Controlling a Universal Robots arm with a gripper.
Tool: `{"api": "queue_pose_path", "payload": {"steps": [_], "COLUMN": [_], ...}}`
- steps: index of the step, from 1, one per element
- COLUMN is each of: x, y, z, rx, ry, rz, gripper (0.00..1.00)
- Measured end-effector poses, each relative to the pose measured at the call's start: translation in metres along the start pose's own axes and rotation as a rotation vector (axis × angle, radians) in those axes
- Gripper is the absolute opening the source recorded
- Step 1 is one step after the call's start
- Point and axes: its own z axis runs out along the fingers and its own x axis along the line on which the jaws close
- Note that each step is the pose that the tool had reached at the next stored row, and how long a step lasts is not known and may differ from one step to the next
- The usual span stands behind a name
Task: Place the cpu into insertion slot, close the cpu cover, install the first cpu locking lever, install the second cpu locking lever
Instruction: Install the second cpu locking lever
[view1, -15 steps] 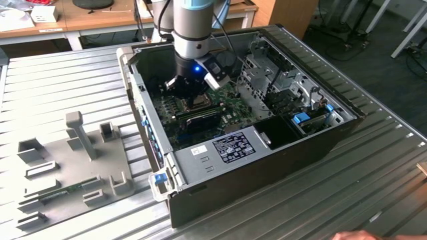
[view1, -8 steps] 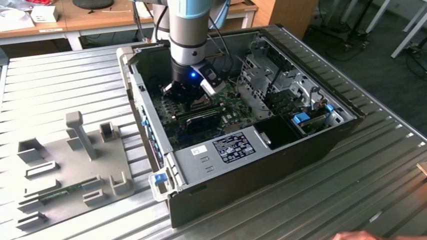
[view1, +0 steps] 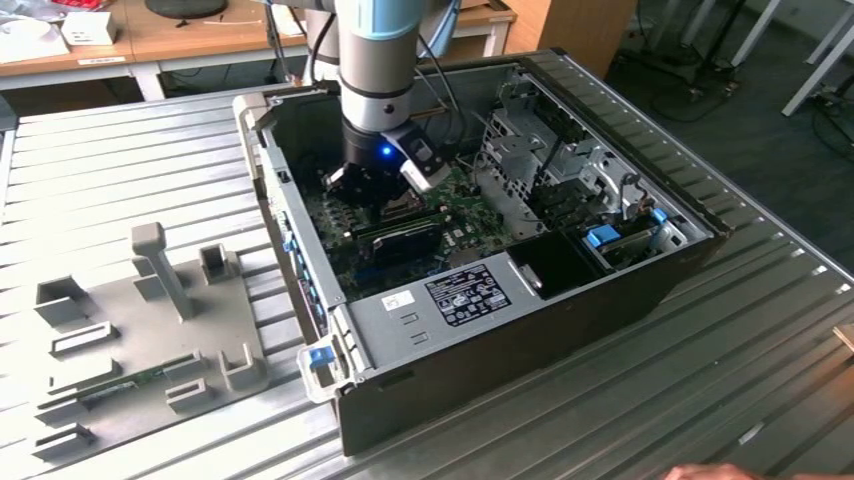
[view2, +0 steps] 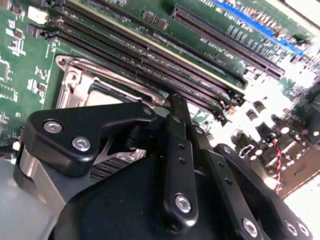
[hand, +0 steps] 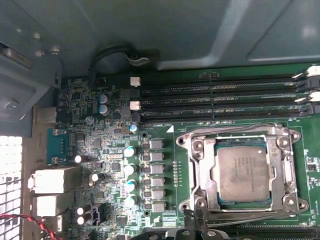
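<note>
In the exterior view, the gripper (view1: 378, 197) is lowered into the open computer case (view1: 641, 290), directly above the green circuit board (view1: 461, 215); a grey fixture tray (view1: 140, 330) lies well apart toward the exterior view's left. The fingers are together. In the first wrist view, the cpu (hand: 243, 172) sits seated in the insertion slot (hand: 218, 199), just beyond the gripper, with the cpu cover (hand: 200, 165) lying flat around it. The memory slots (hand: 220, 97) run beyond the socket.

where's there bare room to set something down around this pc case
Free: the ribbed metal table on the exterior view's left, behind the grey fixture tray, and in front of the case. Crowded: inside the case, where the gripper hangs over the green board.
</note>
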Motion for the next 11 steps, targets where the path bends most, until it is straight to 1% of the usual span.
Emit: {"api": "queue_pose_path", "payload": {"steps": [2,3,4,5,7,9,11], "x": [0.0,0.0,0.0,0.0001,0.0001,0.0001,0.0005], "y": [0.0,0.0,0.0,0.0,0.0,-0.0002,-0.0005], "z": [0.0001,0.0003,0.0003,0.0006,0.0015,0.0032,0.0046], "rx": [-0.0152,-0.0212,-0.0246,-0.027,-0.0281,-0.0286,-0.027], "ry": [0.0011,0.0013,0.0015,0.0015,0.0016,0.0014,0.0023], "rz": [0.0,0.0,0.001,0.001,0.001,0.001,0.0], "gripper": [0.11,0.11,0.11,0.11,0.11,0.11,0.11]}}
